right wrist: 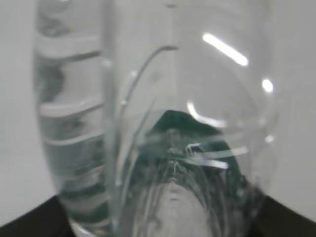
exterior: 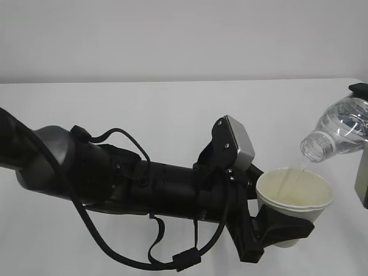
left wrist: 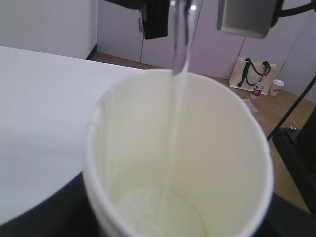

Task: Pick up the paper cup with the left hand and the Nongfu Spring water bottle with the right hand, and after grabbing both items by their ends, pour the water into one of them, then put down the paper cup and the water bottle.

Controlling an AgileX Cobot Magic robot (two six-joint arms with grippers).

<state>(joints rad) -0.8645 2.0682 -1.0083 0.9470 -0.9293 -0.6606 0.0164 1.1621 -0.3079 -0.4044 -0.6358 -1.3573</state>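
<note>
Bottle [exterior: 339, 131] mouth seemingly above cup [exterior: 294, 198] rim

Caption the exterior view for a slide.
Right hand tips the Nongfu Spring water bottle, pouring water into the paper cup gripped by the left hand.

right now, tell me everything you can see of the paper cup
The paper cup is white, tapered, with a rolled rim and a cream inside. It is upright and open, clamped low on its wall by the left gripper. A thin stream of water falls into it from the tilted bottle above its far rim; a shallow bubbly pool covers its bottom.
</note>
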